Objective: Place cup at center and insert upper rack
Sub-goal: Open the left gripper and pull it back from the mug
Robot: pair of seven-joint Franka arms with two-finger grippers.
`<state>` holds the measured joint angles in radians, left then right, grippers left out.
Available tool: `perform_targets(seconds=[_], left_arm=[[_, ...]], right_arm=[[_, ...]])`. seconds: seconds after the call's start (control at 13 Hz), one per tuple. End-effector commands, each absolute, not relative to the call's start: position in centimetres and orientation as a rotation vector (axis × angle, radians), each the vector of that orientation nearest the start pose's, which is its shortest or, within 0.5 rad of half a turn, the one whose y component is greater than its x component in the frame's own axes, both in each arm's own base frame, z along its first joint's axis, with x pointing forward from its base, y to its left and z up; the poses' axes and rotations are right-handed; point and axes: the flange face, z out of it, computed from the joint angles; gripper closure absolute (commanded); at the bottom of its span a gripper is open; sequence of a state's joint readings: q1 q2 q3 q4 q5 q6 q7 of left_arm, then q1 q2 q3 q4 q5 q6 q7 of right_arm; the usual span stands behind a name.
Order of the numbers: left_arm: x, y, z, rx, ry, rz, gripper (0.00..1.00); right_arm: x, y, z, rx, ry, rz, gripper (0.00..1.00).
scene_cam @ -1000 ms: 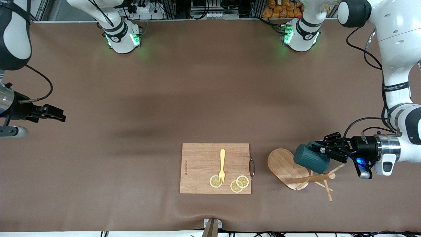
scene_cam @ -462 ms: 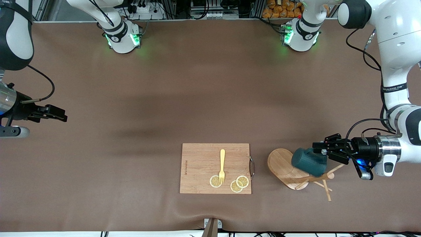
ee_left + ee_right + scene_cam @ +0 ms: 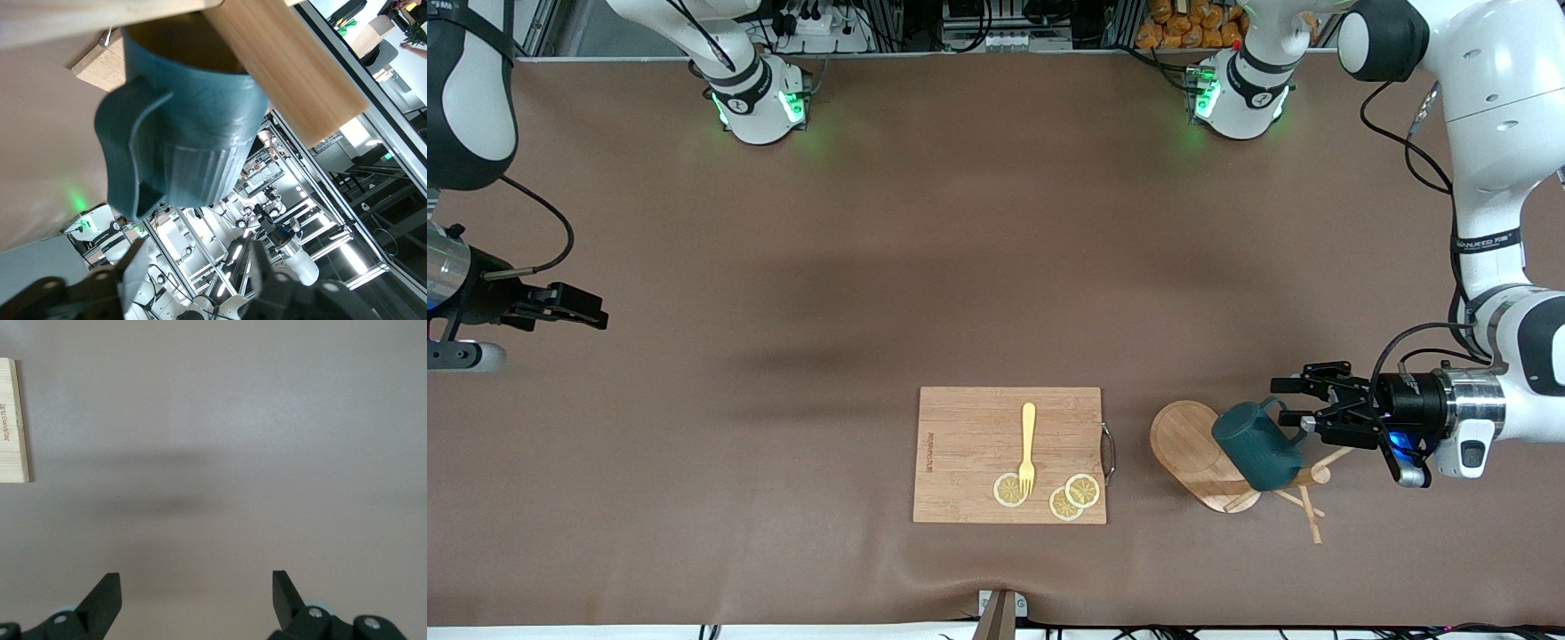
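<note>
The dark teal cup (image 3: 1256,453) lies tilted on the wooden mug tree, which stands upright near the left arm's end of the table. The cup is high above the tree's oval base (image 3: 1187,440) and rests over its post (image 3: 1303,478). My left gripper (image 3: 1291,405) is open beside the cup's handle, not gripping it. In the left wrist view the cup (image 3: 180,127) and the post (image 3: 287,67) fill the frame, with the gripper (image 3: 200,283) spread apart from them. My right gripper (image 3: 596,313) is open and empty, waiting over bare table at the right arm's end; it also shows in the right wrist view (image 3: 197,587).
A rectangular wooden cutting board (image 3: 960,455) lies beside the mug tree toward the table's middle, near the front camera. It carries a yellow fork (image 3: 1028,444) and three lemon slices (image 3: 1067,496). Its edge shows in the right wrist view (image 3: 10,420).
My left gripper has opened and let go of the cup. The cup has sunk lower onto the mug tree. The right arm has barely moved.
</note>
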<state>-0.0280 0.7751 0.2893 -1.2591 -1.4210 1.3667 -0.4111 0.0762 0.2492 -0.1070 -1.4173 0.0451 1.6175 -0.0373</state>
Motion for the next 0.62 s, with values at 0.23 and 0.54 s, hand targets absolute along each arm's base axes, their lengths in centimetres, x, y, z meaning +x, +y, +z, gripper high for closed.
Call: perform_targets(seconds=[0.23,0.54], left_arm=[[71.8,2.0,35.9,1.735,0.762,-0.671,0.0],[70.7,2.9,40.0,1.952,0.78,-0.603,0.0]], right_arm=[[63.2,-0.4,55.8,-3.119,0.007,0.064,0.0],[63.2,-1.1,56.1,-3.125,0.018,0.054,0.0]])
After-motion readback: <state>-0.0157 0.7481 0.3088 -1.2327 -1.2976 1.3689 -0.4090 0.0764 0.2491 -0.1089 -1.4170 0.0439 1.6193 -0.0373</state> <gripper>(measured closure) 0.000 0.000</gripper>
